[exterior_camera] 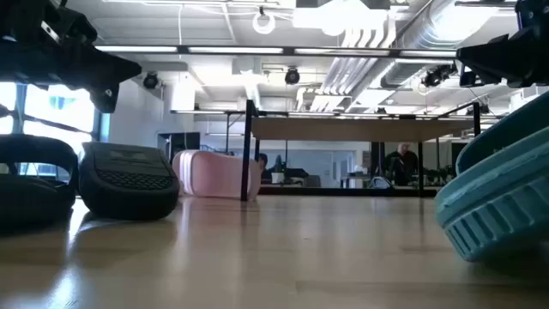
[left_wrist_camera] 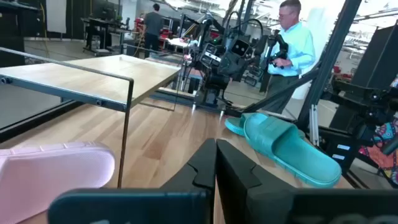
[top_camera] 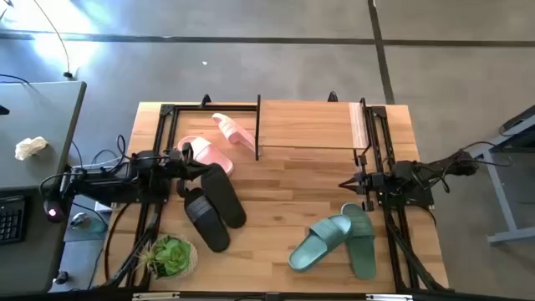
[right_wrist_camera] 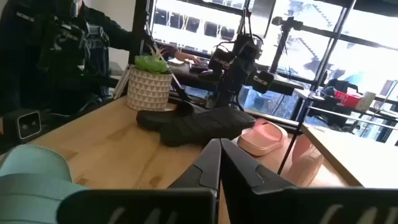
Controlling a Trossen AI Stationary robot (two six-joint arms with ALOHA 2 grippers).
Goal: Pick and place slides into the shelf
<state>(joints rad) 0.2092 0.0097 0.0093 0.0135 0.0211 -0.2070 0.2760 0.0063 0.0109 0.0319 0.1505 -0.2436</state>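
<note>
Green slide [exterior_camera: 502, 202] fills the low view's near right edge; we see its pair [top_camera: 334, 241] crossed on the worktop [top_camera: 284, 209] just in front of the right end effector [top_camera: 344, 183].

Right end effector: clenched, fingers together, grasping nothing. We see it above the worktop at the right side, beside the shelf's [top_camera: 305, 125] right legs, pointing toward the centre.

Left end effector [top_camera: 185, 164]: also clenched, nothing held. We see it at the left side, right above the spot where a pink slide [top_camera: 203, 154] and the black slides [top_camera: 213, 206] meet.

Slides, moving outward:
- Black pair: lying side by side at an angle, left of centre, just in front of the left end effector.
- Pink slide one: flat on the worktop, touching the black pair's far end, near the shelf's left legs.
- Pink slide two [top_camera: 233, 130]: at the shelf's left end, by the black leg; it sits on the worktop, not on or under the plank.
- Green pair: front right, one overlapping the other.

Shelf: far centre of the worktop, plank bare.

Plant pot [top_camera: 170, 256]: front left corner. A person in a light blue shirt [left_wrist_camera: 292, 38] stands in the room beyond.
</note>
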